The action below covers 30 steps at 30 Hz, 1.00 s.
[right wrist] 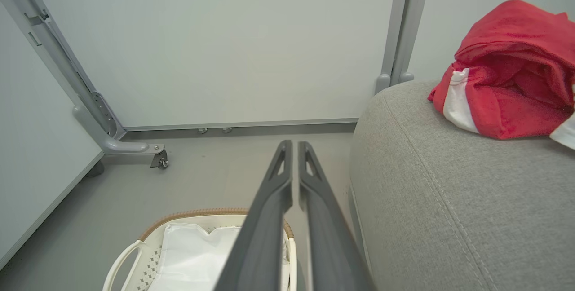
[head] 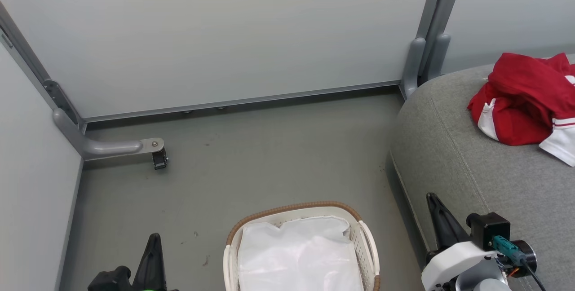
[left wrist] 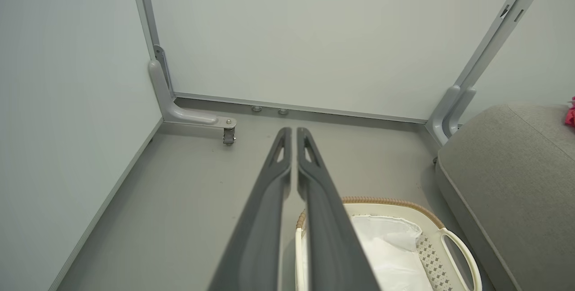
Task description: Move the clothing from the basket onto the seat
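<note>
The red clothing with white stripes lies bunched on the grey seat at the right, also in the right wrist view as clothing on the seat. The white basket with a brown rim stands on the floor at bottom centre, holding only a plain white liner cloth. My left gripper is shut and empty, left of the basket. My right gripper is shut and empty, over the seat's left edge. Both pairs of fingers lie closed together.
Pale partition panels enclose the grey floor. A grey foot with a caster juts from the left corner. Another grey post stands by the seat's back corner.
</note>
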Tool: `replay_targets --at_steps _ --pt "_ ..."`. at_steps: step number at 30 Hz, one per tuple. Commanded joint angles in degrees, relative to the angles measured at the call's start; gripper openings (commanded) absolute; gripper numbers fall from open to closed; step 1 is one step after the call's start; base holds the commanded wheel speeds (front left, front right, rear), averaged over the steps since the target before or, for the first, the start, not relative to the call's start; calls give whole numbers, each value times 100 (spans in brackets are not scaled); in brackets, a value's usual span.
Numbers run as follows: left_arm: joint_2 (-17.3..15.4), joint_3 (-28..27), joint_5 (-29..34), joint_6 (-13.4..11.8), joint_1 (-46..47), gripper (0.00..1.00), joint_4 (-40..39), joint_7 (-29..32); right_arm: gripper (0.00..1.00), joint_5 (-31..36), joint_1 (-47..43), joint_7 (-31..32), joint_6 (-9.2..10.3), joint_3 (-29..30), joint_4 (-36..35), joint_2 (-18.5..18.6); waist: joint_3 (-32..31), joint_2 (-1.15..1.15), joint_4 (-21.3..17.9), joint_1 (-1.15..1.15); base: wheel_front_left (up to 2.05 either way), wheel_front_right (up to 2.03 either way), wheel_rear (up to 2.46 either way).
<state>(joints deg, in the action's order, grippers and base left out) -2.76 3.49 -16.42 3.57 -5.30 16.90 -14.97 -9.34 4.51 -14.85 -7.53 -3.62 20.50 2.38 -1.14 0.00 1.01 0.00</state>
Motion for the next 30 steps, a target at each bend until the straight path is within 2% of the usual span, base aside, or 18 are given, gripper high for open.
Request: replay_targets --at_steps 1,30 --pt "-6 -48 -229 14 55 0 -56 68 0 -259 85 67 0 51 -66 12 2 0 -1 0 0 0 0" --pt "-11 -406 -2988 159 487 0 -162 843 0 -3272 124 835 2 408 -314 31 34 0 -26 0 0 0 0"
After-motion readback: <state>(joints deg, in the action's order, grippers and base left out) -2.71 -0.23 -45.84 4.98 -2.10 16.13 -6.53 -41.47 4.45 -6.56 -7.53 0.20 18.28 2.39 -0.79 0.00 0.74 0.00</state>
